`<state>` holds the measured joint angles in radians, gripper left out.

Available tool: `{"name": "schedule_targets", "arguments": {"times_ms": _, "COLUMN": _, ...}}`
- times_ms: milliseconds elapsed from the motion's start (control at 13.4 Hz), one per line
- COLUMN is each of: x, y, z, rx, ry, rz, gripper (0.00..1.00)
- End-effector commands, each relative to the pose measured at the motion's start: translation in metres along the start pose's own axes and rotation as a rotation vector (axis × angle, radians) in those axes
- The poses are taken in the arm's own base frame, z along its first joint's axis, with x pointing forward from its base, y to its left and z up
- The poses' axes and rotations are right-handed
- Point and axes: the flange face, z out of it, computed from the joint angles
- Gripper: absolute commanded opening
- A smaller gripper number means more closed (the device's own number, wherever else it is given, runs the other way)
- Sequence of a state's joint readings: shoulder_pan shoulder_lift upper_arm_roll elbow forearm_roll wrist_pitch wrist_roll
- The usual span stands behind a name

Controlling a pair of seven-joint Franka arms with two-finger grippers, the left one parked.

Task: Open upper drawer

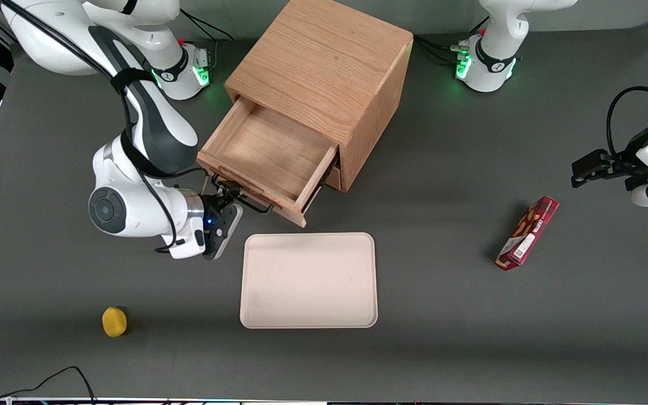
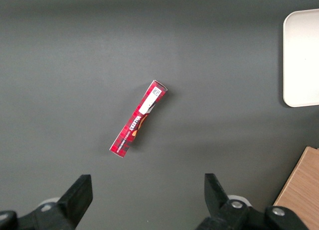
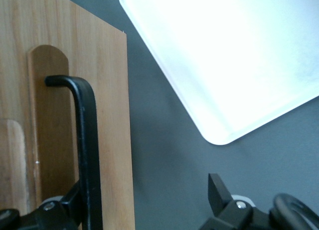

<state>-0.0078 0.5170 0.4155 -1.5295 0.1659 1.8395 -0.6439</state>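
Front view shows you the upper drawer [image 1: 268, 154] pulled well out of the wooden cabinet [image 1: 324, 73], which stands near the bench edge where the arm bases are mounted, roughly midway along it. The drawer's bare wooden floor is open to view and nothing lies in it. Your gripper [image 1: 228, 198] sits at the drawer's front panel, right at the black bar handle [image 1: 245, 199]. In the right wrist view the handle [image 3: 85, 140] runs down past one finger [image 3: 65, 210], while the second finger [image 3: 219, 192] stands clear of it over the grey bench, so the claw is released, spread wide and clamping nothing. A cream tray [image 1: 309, 280] lies just in front of the drawer, nearer the camera. A yellow object [image 1: 114, 321] sits toward the working arm's end, near the camera-side edge. A red box [image 1: 527, 233] lies toward the parked arm's end.
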Motion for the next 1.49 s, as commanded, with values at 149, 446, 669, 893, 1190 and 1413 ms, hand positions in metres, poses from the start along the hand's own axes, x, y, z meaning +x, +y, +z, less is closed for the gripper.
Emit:
{"name": "schedule_targets", "arguments": {"times_ms": 149, "x": -0.002, "y": 0.051, "z": -0.013, "rx": -0.008, "ry": 0.000, "rz": -0.036, "gripper": 1.00}}
{"name": "schedule_targets", "arguments": {"times_ms": 446, "x": -0.006, "y": 0.070, "z": -0.020, "rx": -0.024, "ry": -0.010, "rz": -0.062, "gripper": 1.00}}
{"name": "schedule_targets", "arguments": {"times_ms": 669, "x": -0.003, "y": 0.057, "z": -0.034, "rx": -0.012, "ry": -0.023, "rz": -0.034, "gripper": 1.00}}
{"name": "schedule_targets", "arguments": {"times_ms": 893, "x": -0.003, "y": 0.041, "z": -0.077, "rx": -0.005, "ry": -0.037, "rz": -0.052, "gripper": 1.00}}
{"name": "schedule_targets", "arguments": {"times_ms": 1190, "x": -0.016, "y": -0.012, "z": -0.159, "rx": -0.089, "ry": -0.011, "rz": -0.032, "gripper": 1.00}}
{"name": "schedule_targets", "arguments": {"times_ms": 1413, "x": -0.038, "y": -0.066, "z": -0.224, "rx": -0.158, "ry": 0.032, "rz": 0.241, "gripper": 1.00}}
